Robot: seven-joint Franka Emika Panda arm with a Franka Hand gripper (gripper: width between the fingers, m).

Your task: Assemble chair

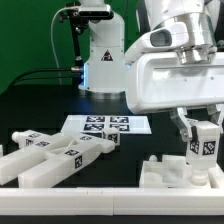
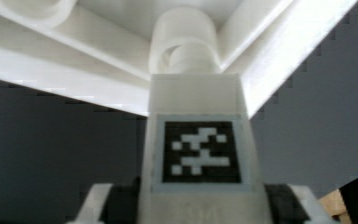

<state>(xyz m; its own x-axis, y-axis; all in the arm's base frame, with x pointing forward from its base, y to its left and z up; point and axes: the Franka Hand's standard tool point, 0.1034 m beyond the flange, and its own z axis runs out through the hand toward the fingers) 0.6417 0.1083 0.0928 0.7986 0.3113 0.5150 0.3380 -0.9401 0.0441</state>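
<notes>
White post [image 2: 197, 110] in the gripper [image 1: 203, 132], its far end blurred.

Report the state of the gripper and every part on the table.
gripper: shut on the tagged post
tagged post: upright, gripped, over the panel; seated or not, cannot tell
panel: lying on the table, ungripped
long bars: lying loose on the table, ungripped
marker board: flat on the table
</notes>
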